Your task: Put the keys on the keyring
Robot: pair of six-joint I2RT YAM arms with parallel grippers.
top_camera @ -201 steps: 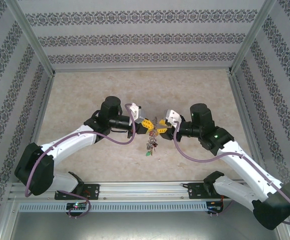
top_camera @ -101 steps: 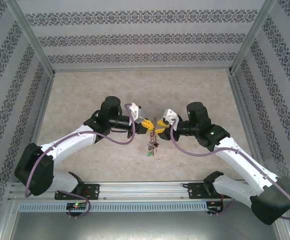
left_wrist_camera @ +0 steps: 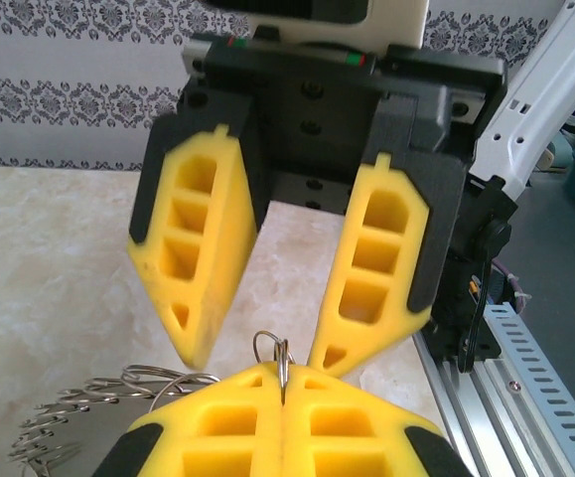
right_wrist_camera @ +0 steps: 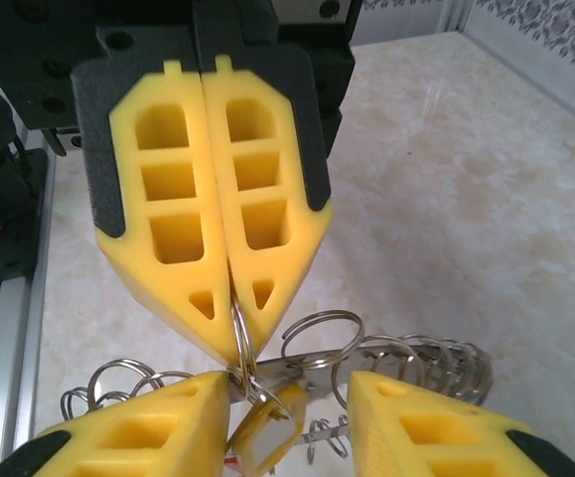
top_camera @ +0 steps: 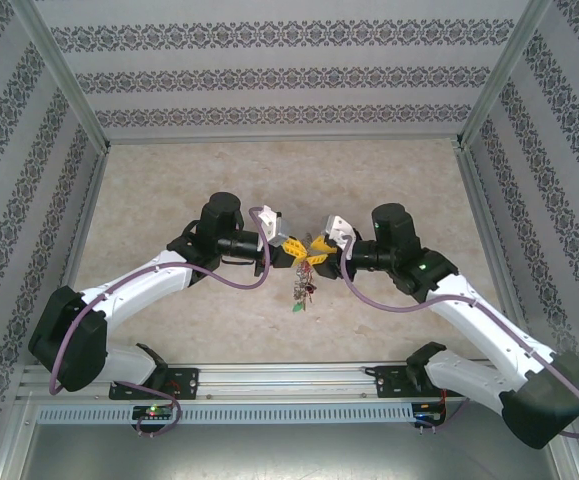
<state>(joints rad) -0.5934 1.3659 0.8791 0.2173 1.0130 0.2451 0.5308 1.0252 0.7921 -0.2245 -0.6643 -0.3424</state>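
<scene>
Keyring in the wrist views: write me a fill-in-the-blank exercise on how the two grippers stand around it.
The left gripper is ___ on a thin ring of the keyring.
The right gripper has its fingers ___.
The pale-tagged key hangs between the ___ gripper's fingers.
Missing words: shut; apart; right.

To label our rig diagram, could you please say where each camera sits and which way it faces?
Top external: above and behind the bases, looking down on the beige tabletop; white left arm and right arm meet over the large round metal keyring.
Left wrist: on the left arm, facing the open right end effector; own shut yellow fingers at bottom.
Right wrist: on the right arm, facing the shut left end effector; own fingers apart below.
Both wrist views share the keyring's thin wire loop.
</scene>
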